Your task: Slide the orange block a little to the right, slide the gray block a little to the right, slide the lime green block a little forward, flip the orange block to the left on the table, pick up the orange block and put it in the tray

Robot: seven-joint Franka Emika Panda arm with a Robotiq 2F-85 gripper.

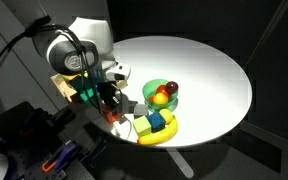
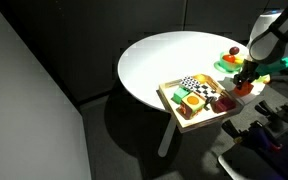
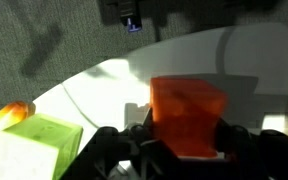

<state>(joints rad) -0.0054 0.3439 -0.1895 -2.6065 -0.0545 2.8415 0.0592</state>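
Gripper: its two dark fingers stand one on each side of the orange block. They squeeze it.
Where the orange block is: between the fingers, over the white table, near its round edge.
Only the wrist view shows: the orange block up close, with the lime green block low on its left.
Only an exterior view shows: the tray, with small things in it, near the gripper.
Also in an exterior view: the green bowl with fruit in it, the yellow banana and the blue block. The orange block shows under the arm there.
Count: one orange block, one lime green block, one blue block, one tray, one bowl, one banana.
Which way the orange block faces: one flat side faces the wrist camera, and it sits straight, not tipped. Its sides look the same, so it has no long side.
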